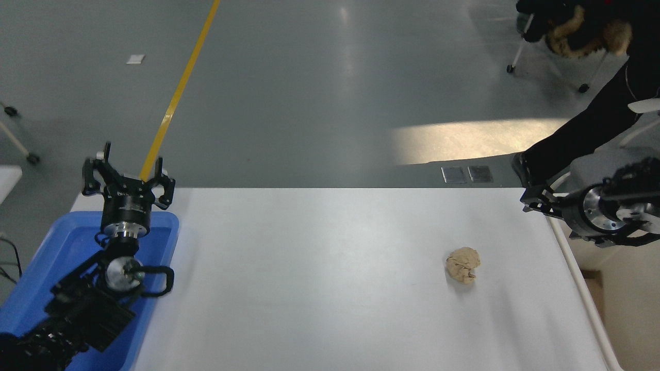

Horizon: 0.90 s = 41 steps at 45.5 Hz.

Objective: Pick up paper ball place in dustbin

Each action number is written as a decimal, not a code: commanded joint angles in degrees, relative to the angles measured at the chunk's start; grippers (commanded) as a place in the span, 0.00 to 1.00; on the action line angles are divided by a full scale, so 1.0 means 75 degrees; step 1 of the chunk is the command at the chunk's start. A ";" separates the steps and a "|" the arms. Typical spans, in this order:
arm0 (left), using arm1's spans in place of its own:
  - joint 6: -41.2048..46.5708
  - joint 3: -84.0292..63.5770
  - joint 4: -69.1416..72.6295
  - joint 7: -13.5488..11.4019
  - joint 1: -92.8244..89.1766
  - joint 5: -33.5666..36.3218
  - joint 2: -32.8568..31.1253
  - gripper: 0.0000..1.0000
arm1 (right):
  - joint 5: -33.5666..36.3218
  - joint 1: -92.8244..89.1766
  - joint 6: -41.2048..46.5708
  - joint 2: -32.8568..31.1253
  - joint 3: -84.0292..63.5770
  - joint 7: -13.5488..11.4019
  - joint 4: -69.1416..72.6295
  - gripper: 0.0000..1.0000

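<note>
The tan crumpled paper ball (pixel 463 264) lies on the white table (pixel 319 278), right of the middle. The cream-white dustbin (pixel 635 322) stands off the table's right edge, its upper part hidden behind my right arm. My right gripper (pixel 536 199) hangs above the table's far right corner, up and to the right of the ball and well apart from it. It holds nothing that I can see. My left gripper (pixel 125 172) is open and empty, parked over the blue tray's far end at the lower left.
A shallow blue tray (pixel 46 257) sits at the table's left end under the left arm. A person in black clothes (pixel 598 118) bends near the far right corner, by a grey chair (pixel 593 165). The yellow floor line (pixel 178 93) runs beyond the table.
</note>
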 commanded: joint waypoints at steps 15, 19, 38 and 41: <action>0.0001 -0.0007 -0.0001 -0.0012 0.0011 -0.0022 -0.0001 0.99 | 0.0035 0.3414 0.1957 0.1292 -0.0157 0.0060 0.2196 1.00; 0.0001 -0.0007 -0.0001 0.0000 0.0011 -0.0022 -0.0001 0.99 | 0.0164 0.3953 0.2438 0.1269 -0.0157 0.0060 0.2229 1.00; 0.0001 -0.0007 -0.0001 -0.0012 0.0011 -0.0022 -0.0001 0.99 | 0.1019 0.5676 0.4325 0.1186 0.0148 0.0060 0.2229 1.00; 0.0001 -0.0019 0.0010 -0.0012 0.0011 -0.0022 -0.0001 0.99 | 0.1020 0.5712 0.4349 0.1186 0.0171 0.0060 0.2229 1.00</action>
